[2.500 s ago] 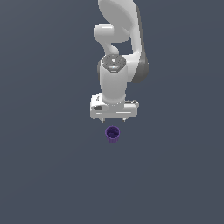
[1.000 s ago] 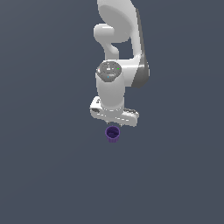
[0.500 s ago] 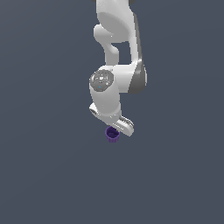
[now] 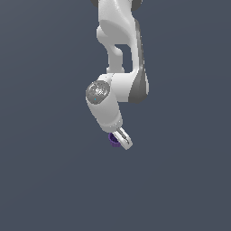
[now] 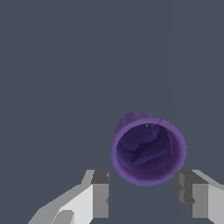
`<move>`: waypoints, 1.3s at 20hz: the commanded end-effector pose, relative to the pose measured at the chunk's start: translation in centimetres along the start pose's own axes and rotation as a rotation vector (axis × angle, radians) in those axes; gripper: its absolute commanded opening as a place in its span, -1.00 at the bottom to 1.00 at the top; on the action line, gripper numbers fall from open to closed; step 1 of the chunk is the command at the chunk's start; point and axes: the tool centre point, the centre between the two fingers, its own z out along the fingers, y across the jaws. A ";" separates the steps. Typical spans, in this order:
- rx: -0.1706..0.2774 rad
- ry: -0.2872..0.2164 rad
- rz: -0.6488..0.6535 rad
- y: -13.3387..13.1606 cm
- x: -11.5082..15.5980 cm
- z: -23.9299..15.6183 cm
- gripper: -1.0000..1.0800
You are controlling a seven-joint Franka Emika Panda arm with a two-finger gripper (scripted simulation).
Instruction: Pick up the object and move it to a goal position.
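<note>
We see a small dark purple cup (image 5: 148,152) standing on a plain dark grey surface (image 4: 49,180) that fills both views; no edge or corner of that surface shows, so we cannot place the cup against one. In the wrist view we look straight into the cup's round mouth: the rim is a lighter purple ring, the hollow inside is darker with uneven shaded patches, and we make out nothing lying in it. A bit of the cup's outer wall shows beyond the rim.

The gripper (image 5: 142,197) is spread wide. Its two fingers (image 5: 99,194) appear in the wrist view as pale blocks with dark grey pads, one on each side of the cup, with a gap showing only between the left pad and the rim. The pads sit level with the near part of the rim, not yet around the cup's middle, and nothing is held.

In the exterior view the white arm (image 4: 119,54) comes down from the top edge and bends toward the exterior view's left at a round joint, and the gripper (image 4: 122,139) hangs tilted below it. The cup (image 4: 113,140) is only partly hidden there; much of it shows just beside the gripper, on the exterior view's left.
</note>
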 end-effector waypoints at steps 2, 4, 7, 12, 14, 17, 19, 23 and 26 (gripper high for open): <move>0.006 -0.022 0.115 -0.3 0.4 0.4 0.23; 0.009 -0.034 0.179 -0.4 0.6 0.7 0.23; 0.012 -0.053 0.275 -0.6 0.9 1.0 0.23; 0.015 -0.081 0.416 -1.0 1.3 1.6 0.23; 0.015 -0.090 0.461 -1.1 1.4 1.7 0.23; 0.015 -0.102 0.517 -1.2 1.6 1.9 0.23; 0.015 -0.108 0.545 -1.3 1.6 2.0 0.23; 0.015 -0.116 0.584 -1.4 1.7 2.2 0.23; 0.014 -0.118 0.595 -1.5 1.8 2.2 0.23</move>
